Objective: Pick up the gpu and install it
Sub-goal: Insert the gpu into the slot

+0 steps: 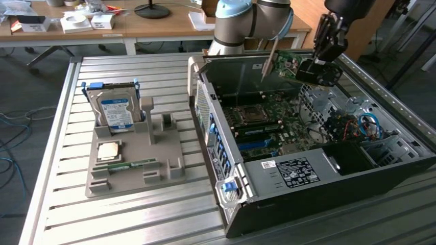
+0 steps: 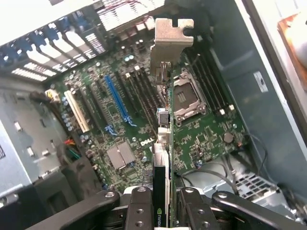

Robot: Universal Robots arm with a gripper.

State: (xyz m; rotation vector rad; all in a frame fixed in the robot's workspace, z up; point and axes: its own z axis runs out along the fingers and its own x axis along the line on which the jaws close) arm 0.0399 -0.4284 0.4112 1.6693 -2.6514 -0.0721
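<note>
Black gripper (image 2: pixel 164 205) pinches gpu (image 2: pixel 162 165) above motherboard (image 2: pixel 204 139); exterior view adds hard drive (image 1: pixel 116 109).

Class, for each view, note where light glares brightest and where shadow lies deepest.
Exterior view: the table slats shine pale; the bay in the case is darkest. Wrist view: the bracket of the gpu glares pale; the pincer gripping it sits dark.

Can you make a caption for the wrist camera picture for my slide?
The gripper holds the gpu edge-on above the motherboard inside the open computer case.
</note>
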